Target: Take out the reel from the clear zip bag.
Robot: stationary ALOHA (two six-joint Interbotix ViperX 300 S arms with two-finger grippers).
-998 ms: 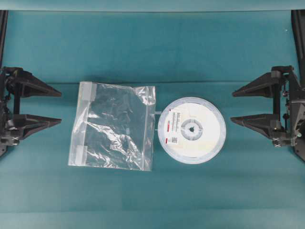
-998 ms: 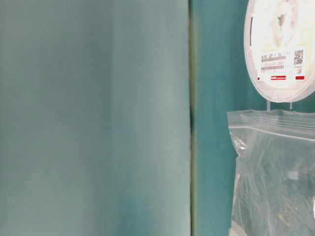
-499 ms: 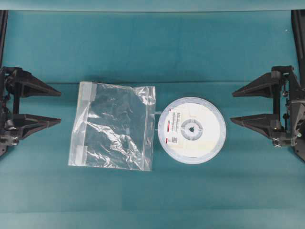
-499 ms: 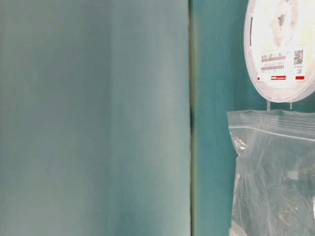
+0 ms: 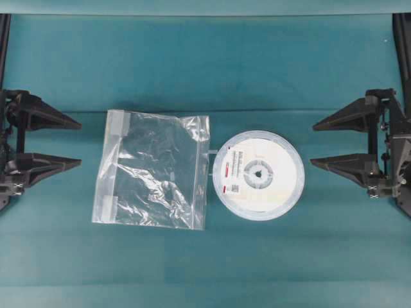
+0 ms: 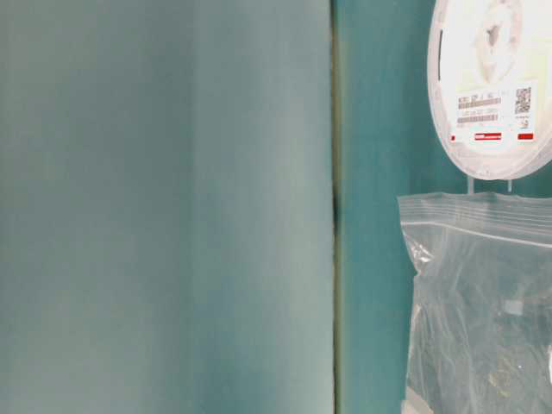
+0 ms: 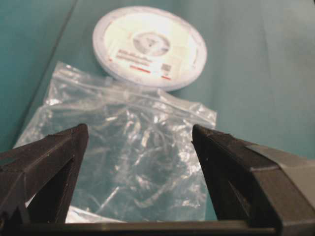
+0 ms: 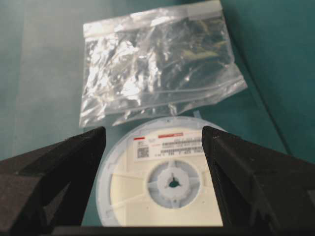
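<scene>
Right end effector (image 5: 313, 144): black wedge-shaped jaws spread wide, nothing between them. Just ahead of it: reel (image 5: 258, 175), flat round white disc, cream centre, grey hub with small hole, white label with red stripe, lying flat on teal desk (image 5: 205, 64), fully outside bag. Beyond reel, just beside its rim: clear zip bag (image 5: 154, 169), crinkled glossy transparent plastic, square, whitish strip along far edge. Farthest, past bag: left end effector (image 5: 81, 144), same black tapered jaws, wide apart, holding nothing, near bag's strip edge, not touching.
</scene>
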